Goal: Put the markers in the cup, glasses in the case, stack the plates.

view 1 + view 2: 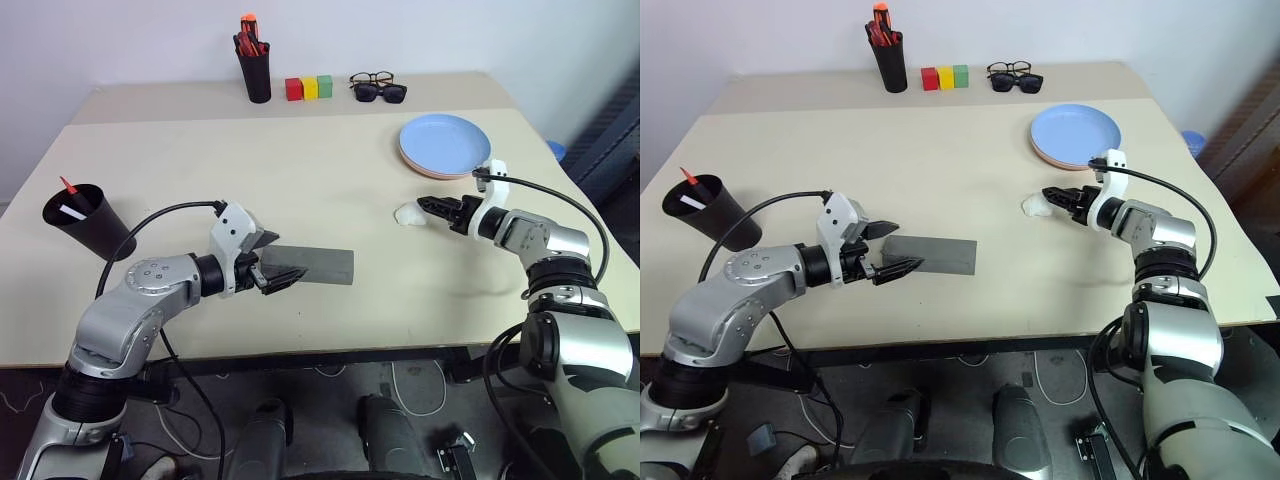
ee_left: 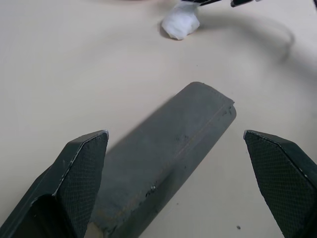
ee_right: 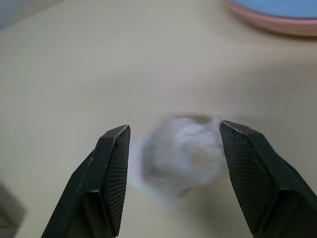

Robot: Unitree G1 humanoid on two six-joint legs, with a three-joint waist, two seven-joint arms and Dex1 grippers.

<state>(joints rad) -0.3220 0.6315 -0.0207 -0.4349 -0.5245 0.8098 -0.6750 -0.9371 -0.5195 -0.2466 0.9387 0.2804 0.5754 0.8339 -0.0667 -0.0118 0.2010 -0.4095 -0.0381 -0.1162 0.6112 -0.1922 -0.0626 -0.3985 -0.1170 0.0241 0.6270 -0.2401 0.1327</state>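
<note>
Left hand spread wide, empty, straddling the near end of the closed grey case lying flat mid-desk. Right hand parted, nothing gripped, a white crumpled wad between its fingertips. Markers stand in the cup; blue plate sits on pink. Risk: closing on the case's end may skid or pivot it; the wad may squash and slip.

A beige table holds a grey case, a light blue plate on a pink plate, a black cup, and red, yellow and green blocks.
</note>
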